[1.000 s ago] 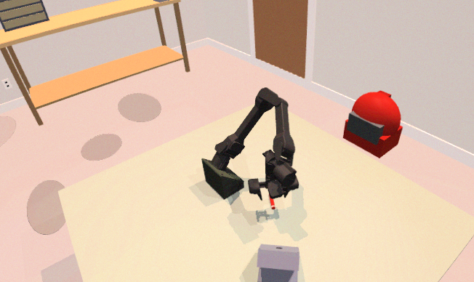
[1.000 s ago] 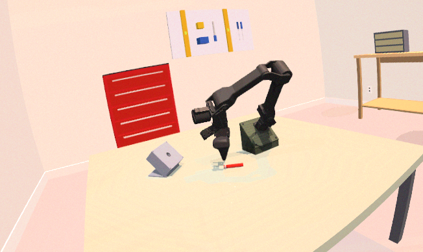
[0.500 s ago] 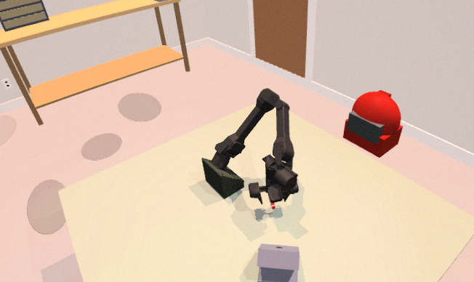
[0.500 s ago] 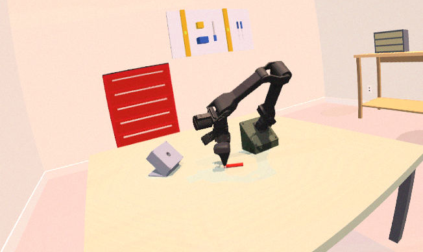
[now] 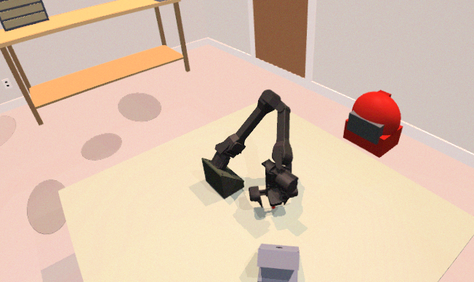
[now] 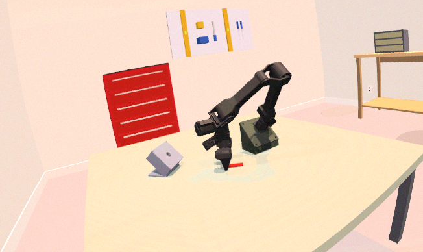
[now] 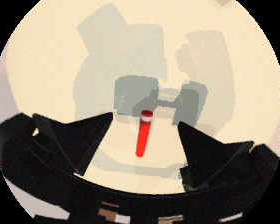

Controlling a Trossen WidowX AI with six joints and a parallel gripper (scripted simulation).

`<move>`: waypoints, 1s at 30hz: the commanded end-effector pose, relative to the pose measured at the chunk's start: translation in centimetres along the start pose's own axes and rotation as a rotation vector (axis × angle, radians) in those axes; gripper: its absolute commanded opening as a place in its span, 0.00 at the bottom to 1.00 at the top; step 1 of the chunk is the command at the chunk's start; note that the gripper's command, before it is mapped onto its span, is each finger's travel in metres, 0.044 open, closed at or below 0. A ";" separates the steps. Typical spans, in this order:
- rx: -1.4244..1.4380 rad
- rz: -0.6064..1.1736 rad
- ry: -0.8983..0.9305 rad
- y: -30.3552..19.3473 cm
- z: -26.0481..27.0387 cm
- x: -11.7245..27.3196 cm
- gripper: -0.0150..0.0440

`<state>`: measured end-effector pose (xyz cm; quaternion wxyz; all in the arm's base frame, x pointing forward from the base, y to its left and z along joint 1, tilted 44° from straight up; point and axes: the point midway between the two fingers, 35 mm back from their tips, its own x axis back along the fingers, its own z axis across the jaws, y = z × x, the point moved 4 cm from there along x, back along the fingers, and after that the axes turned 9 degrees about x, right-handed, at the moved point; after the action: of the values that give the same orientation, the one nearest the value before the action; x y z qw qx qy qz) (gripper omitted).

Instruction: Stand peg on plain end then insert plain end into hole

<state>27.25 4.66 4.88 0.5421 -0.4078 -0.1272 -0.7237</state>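
Observation:
The red peg (image 5: 273,207) (image 6: 237,164) (image 7: 142,137) lies flat on the table (image 5: 145,222) (image 6: 194,214). Its white band, near the end farther from the robot's base, shows in the wrist view; in the exterior view a finger hides that end. My gripper (image 5: 272,204) (image 6: 226,169) (image 7: 145,120) is open and points down, fingertips low, one on each side of the banded end, with gaps on both sides in the wrist view. The grey sloped panel (image 5: 278,259) (image 6: 161,159) stands farther out from the base, its hole (image 5: 279,247) (image 6: 168,154) empty.
The arm's dark base (image 5: 222,182) (image 6: 259,139) stands on the table behind the peg, on the side away from the panel. A red cabinet (image 6: 143,107), a wooden bench (image 5: 91,12) and a red round-topped object (image 5: 378,113) stand beyond the table.

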 end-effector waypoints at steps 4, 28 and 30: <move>-0.004 0.003 0.006 -0.1 0.0 -0.3 0.78; -0.004 0.003 0.006 -0.1 0.0 -0.3 0.36; -0.004 0.003 0.006 -0.1 0.0 -0.3 0.34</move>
<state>27.16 4.84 4.68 0.5425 -0.4083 -0.1260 -0.7233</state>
